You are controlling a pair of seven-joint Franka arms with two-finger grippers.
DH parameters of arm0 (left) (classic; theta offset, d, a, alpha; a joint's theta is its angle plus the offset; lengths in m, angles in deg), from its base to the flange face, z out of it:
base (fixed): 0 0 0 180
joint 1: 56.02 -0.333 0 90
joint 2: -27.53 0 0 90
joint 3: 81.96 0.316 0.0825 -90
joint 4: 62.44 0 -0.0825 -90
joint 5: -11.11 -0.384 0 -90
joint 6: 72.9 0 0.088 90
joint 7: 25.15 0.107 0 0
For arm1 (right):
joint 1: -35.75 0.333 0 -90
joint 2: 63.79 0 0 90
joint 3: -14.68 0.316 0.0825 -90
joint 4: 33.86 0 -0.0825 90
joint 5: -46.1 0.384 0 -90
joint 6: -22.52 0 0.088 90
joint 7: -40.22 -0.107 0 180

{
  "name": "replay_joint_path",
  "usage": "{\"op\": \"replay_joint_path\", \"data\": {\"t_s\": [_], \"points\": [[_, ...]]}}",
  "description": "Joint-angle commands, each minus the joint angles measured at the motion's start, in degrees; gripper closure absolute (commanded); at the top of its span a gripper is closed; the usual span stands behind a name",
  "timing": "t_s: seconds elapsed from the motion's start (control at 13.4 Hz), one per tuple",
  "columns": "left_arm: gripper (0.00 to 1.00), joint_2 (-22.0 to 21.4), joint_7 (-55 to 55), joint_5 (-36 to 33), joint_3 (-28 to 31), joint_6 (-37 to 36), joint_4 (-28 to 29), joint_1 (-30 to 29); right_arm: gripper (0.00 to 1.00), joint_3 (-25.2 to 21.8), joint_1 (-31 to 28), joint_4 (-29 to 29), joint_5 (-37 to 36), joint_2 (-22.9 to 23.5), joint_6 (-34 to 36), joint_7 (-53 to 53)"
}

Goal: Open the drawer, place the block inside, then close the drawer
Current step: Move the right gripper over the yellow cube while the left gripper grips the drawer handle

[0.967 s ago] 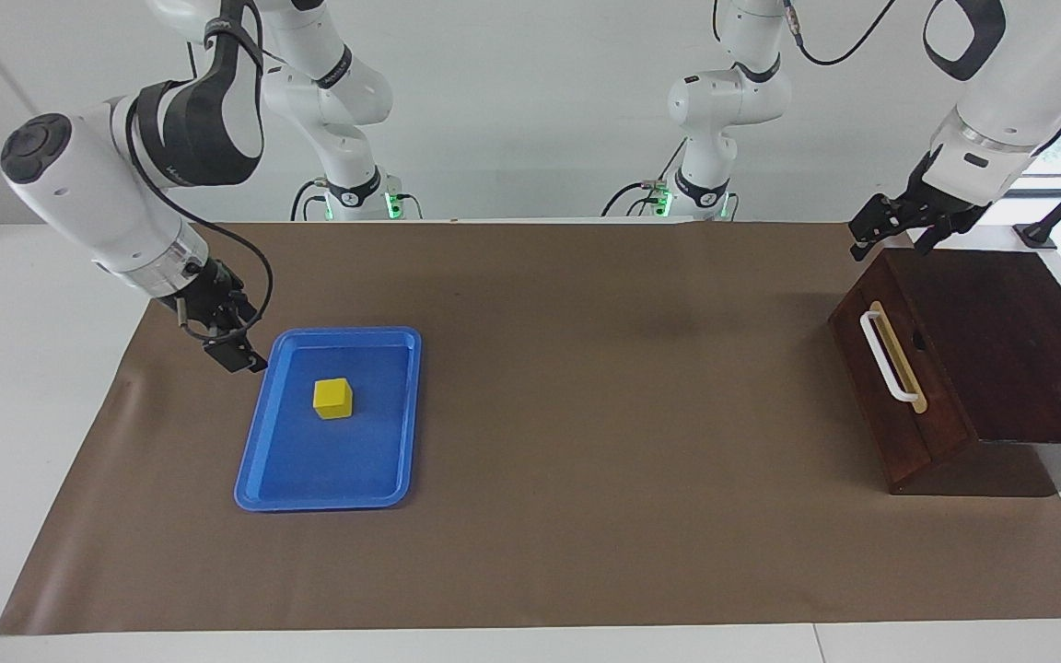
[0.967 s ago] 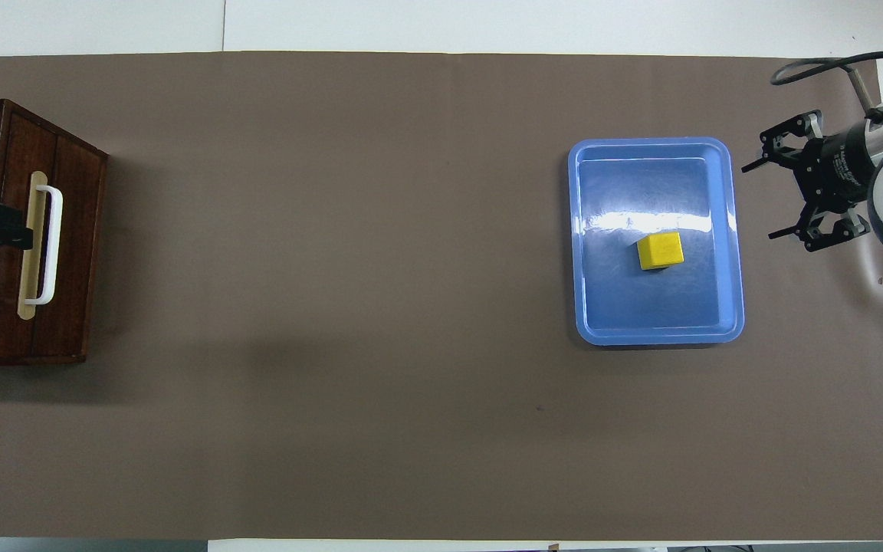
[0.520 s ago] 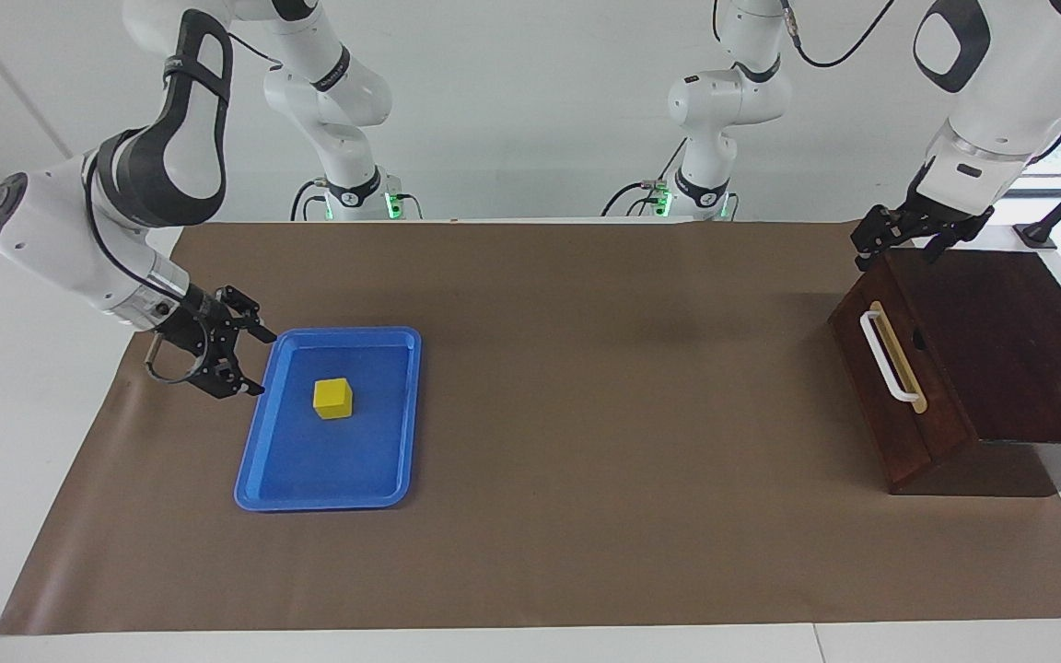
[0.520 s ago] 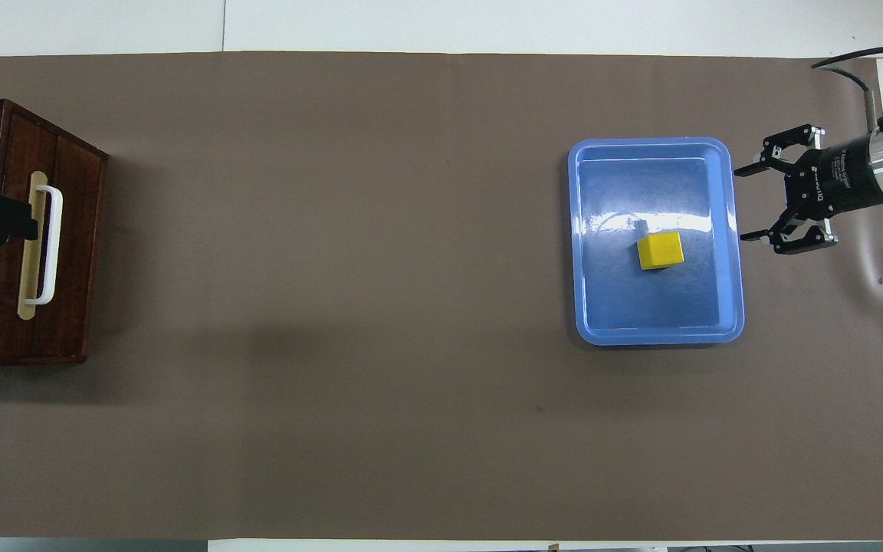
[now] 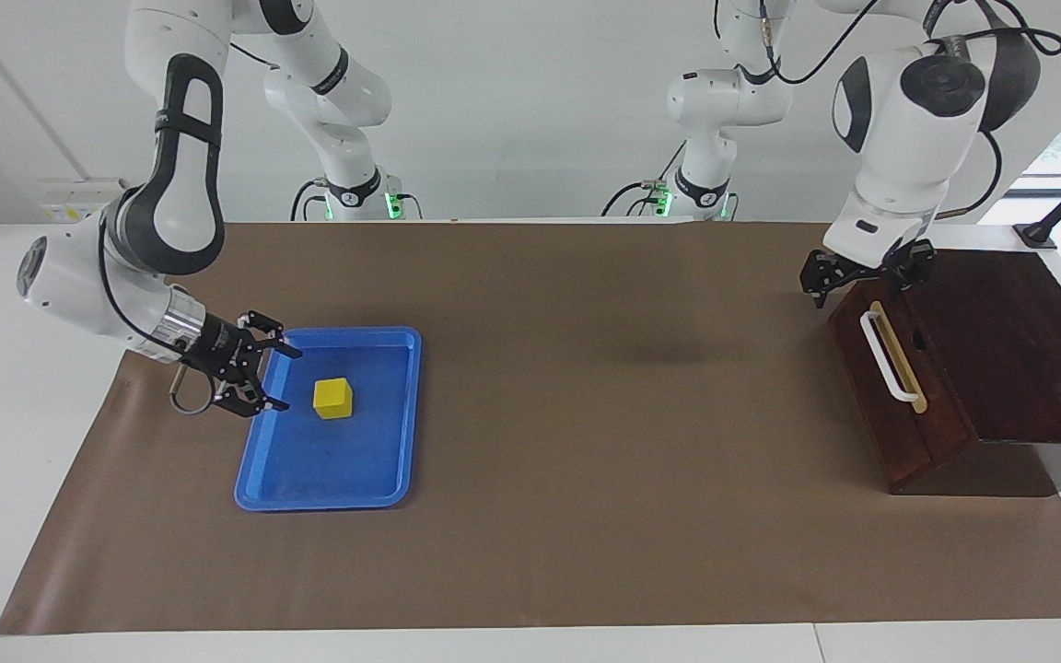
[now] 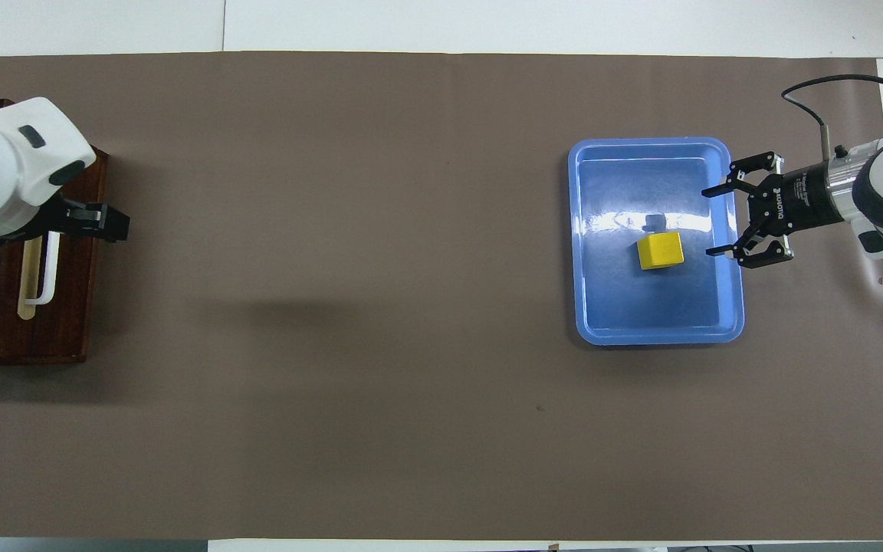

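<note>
The right pincer (image 5: 278, 378) hangs over the blue tray's (image 5: 328, 479) rim, fingers spread wide and empty — the block (image 5: 332, 398) sits in the tray just ahead of its tips. The left pincer (image 5: 853, 281), fingers apart, hovers by the closed drawer's (image 5: 899, 405) upper corner — near the handle (image 5: 888, 357).

Right tool (image 5: 284, 378) gapes sideways; left tool (image 5: 862, 276) open, pointing down.
</note>
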Motion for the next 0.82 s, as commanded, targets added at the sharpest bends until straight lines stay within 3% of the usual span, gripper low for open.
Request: {"op": "replay_joint_path", "data": {"t_s": [0.0,0.22,0.52,0.74], "points": [[0.0,2.2,-1.3,-4.8,0.7,3.8,2.3,1.1,0.06,0.5,-1.0,1.2,1.9,0.5,-0.4,4.1],[0.0,4.6,-9.4,-5.4,0.9,9.0,3.2,-1.4,0.06,0.5,-1.0,3.1,3.5,0.5,-2.2,6.7],[0.0,4.9,-10.4,-6.9,0.9,15.1,6.3,-4.4,0.05,0.5,-0.7,6.6,5.1,0.2,-5.3,10.0],[0.0,5.0,-10.7,-7.9,0.9,15.8,7.6,-4.7,0.05,0.5,-0.7,7.9,6.1,0.5,-6.2,11.5]]}}
